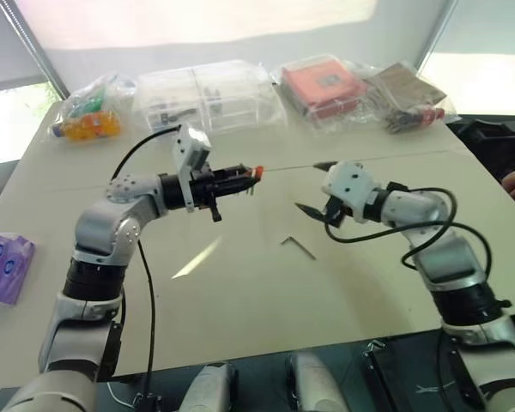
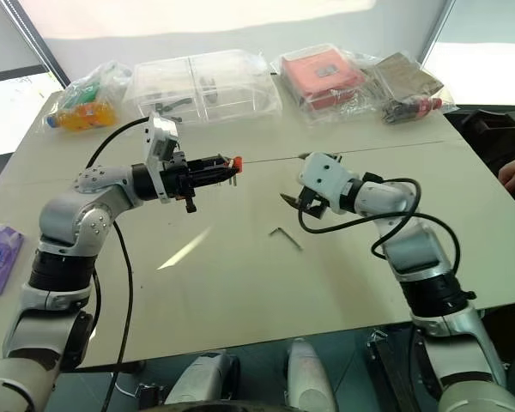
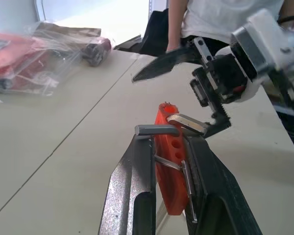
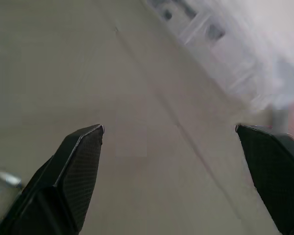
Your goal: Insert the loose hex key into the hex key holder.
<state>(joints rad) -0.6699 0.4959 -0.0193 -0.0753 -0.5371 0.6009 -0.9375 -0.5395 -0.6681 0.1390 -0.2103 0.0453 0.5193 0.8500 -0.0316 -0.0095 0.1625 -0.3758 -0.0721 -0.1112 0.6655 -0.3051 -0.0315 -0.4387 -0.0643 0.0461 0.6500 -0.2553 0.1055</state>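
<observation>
The left gripper point(image 1: 240, 178) is clamped on the orange holder point(image 3: 167, 166), held up over the table point(image 1: 240, 292). The right gripper point(image 1: 319, 187) gapes wide and empty above the key point(image 1: 298, 246), which lies flat below. That key looks light, stiff and slippery; I'd pinch its long leg mid-length.

Your two head views look down over the same table point(image 1: 240, 292) (a stereo pair). Each wrist view sits close behind its own claw, looking out along the fingers across the tabletop.
</observation>
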